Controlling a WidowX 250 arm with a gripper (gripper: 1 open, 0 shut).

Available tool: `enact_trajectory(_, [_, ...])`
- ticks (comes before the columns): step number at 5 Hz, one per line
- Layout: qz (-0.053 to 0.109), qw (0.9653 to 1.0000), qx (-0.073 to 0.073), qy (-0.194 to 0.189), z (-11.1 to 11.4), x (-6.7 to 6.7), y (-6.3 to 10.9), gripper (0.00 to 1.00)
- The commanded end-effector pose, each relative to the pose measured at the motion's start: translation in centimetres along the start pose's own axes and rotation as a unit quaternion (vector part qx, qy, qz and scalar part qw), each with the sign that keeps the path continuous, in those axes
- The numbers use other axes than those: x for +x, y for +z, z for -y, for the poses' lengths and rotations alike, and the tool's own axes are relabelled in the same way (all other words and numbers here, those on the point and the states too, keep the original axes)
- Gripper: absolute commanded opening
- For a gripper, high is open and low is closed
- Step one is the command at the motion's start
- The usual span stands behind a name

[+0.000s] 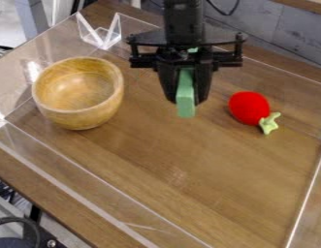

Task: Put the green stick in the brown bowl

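We see a flat brown wooden table, with grain running across it. At the back, on our right, a gray marbled wall goes up behind it. Down at the bottom left there are some black cords next to the table. A thin black cable loops by the wall too.

On the right side of the table we see a red strawberry toy with little light green leaves (it looks quite bright there). Near the back left there is a small clear thing with pointy parts, but we can't tell what it is.

The brown bowl is on the left side of the table, and we can see into its smooth inside. The black gripper is between the bowl and the strawberry, well apart from the bowl. It is pinching the green stick, which points down, outside the bowl. The arm hides some of the table behind it.
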State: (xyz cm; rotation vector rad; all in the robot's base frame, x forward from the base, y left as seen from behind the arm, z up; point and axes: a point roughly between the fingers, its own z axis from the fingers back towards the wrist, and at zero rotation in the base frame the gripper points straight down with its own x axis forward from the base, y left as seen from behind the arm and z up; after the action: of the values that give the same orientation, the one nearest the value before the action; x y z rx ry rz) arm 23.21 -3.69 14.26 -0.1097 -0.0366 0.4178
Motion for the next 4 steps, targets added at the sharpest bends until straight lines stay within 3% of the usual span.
enact_trajectory(1, [0.03,0.9994,-0.009,0.017,-1.3,1.1,1.8,0.0])
enact_trajectory(4, [0.035,0.995,-0.01,0.093,-11.0,1.8,1.8,0.0])
